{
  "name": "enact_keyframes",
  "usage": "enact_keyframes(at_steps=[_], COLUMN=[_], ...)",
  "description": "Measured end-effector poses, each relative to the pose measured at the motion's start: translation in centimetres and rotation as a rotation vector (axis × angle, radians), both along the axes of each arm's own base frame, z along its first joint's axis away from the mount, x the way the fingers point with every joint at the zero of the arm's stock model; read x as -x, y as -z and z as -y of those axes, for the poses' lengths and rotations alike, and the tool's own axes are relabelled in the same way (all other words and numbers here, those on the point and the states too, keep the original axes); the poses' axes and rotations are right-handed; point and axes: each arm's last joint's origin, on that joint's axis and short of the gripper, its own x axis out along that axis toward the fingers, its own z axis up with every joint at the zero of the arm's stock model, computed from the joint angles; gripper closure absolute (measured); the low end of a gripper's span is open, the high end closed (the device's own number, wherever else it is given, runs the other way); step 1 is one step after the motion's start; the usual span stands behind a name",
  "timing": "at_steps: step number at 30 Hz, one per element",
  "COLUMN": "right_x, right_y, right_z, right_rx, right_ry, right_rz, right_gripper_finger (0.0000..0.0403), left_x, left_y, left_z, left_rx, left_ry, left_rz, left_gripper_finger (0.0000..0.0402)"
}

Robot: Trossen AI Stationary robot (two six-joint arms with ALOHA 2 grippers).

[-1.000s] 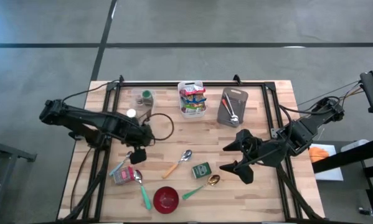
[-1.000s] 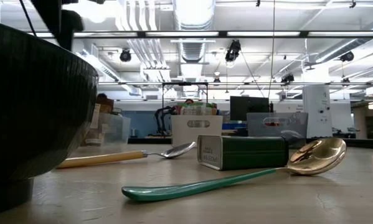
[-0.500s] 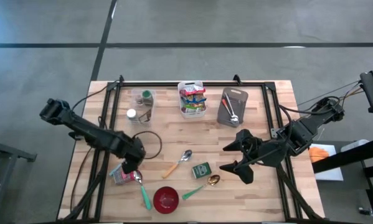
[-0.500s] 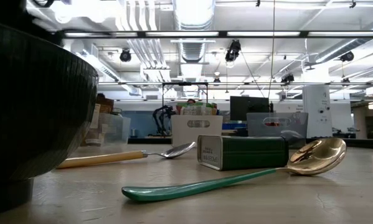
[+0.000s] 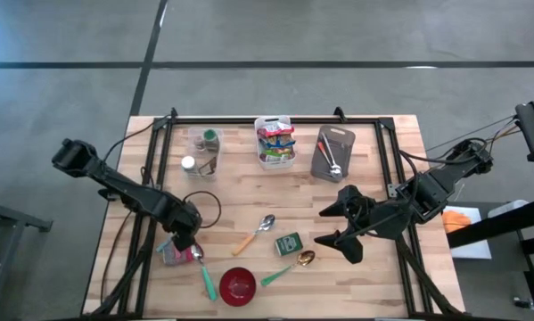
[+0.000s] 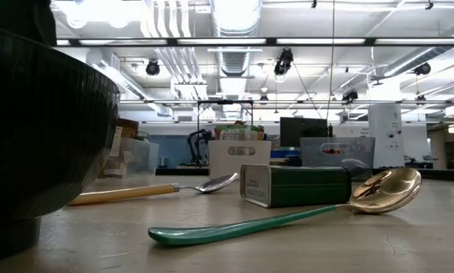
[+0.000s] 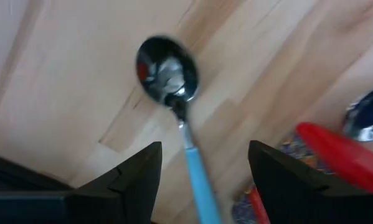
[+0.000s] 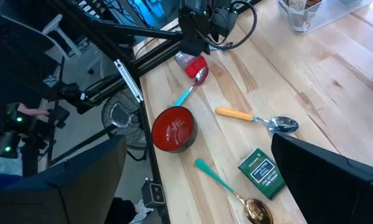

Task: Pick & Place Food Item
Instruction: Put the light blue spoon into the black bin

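While hovering near table's [image 5: 373,169] front-left corner, held left tool [image 5: 184,239] partly open, empty, astride blue-handled steel spoon [image 7: 174,81], probably aiming for that spoon; parked right tool [image 5: 338,223] wide open, idle.

The back edge of the tabletop [image 5: 391,160] is lined with obstacles: a clear container with small jars [image 5: 203,152] toward the left back corner, a white bin of food packets [image 5: 275,141] at the middle, and a grey tray of spoons [image 5: 332,153] beside it. Bare wood runs across the middle between these and the front cluster. Near the front edge the way is crowded: a red bowl [image 5: 237,284], a teal-handled gold spoon [image 5: 287,267], a green tin [image 5: 288,243] and an orange-handled spoon [image 5: 253,234] lie close together. The left arm and its looped cable [image 5: 215,203] block the left side, over a blue-handled spoon [image 7: 185,134] and a red packet [image 5: 173,254]. The right gripper [image 5: 338,226] hangs wide open above the right half; the right front corner lies bare.
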Motion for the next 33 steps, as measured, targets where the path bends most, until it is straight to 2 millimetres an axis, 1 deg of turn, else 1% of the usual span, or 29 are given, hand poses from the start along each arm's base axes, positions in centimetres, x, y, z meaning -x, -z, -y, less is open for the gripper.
enact_keyframes(at_steps=[7,12,14,16,18,26,27,33], right_x=[0.0,0.0,0.0,0.0,0.0,0.0,0.0,0.0], right_y=[0.0,0.0,0.0,0.0,0.0,0.0,0.0,0.0], right_z=[0.0,0.0,0.0,0.0,0.0,0.0,0.0,0.0], right_rx=[0.000,0.000,0.000,0.000,0.000,0.000,0.000,0.000], right_ry=[0.000,0.000,0.000,0.000,0.000,0.000,0.000,0.000], right_rz=[-0.001,0.000,0.000,0.000,0.000,0.000,-0.001,-0.001], right_gripper_finger=[0.0005,0.0005,0.0005,0.0005,0.0005,0.0005,0.0005,0.0005], left_x=[1.2,1.6,1.7,1.7,1.8,1.7,1.6,0.8], left_y=[1.3,2.0,2.1,2.1,2.1,2.1,2.1,1.4], left_z=[-0.4,-0.5,-0.5,-0.5,-0.6,-0.5,-0.5,-0.1], left_rx=[0.015,0.042,0.040,0.037,0.036,0.049,0.049,0.050], left_ry=[0.005,0.008,0.009,0.018,0.035,0.039,0.038,0.040], left_rz=[-0.048,-0.052,-0.053,-0.054,-0.055,-0.046,-0.045,-0.006], left_gripper_finger=[0.0161,0.0163,0.0170,0.0188,0.0217,0.0377,0.0386,0.0397])
